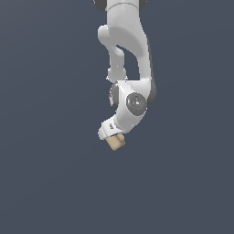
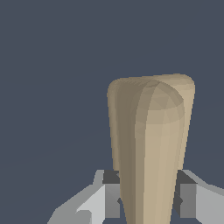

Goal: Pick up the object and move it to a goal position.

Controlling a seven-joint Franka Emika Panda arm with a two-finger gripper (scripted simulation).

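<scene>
The object [image 1: 116, 142] is a small tan blocky piece held at the tip of my white gripper [image 1: 114, 138] in the exterior view, just below the middle of the picture. The arm comes in from the top edge and the hand tilts toward the exterior view's left. In the wrist view the tan object [image 2: 151, 144] fills the space between the two fingers [image 2: 111, 197], which press on its sides. The gripper [image 2: 148, 199] is shut on the object. Its ridged side is not clear from these views.
A plain dark grey-blue surface [image 1: 45, 183] fills the background in both views. No other objects or edges show.
</scene>
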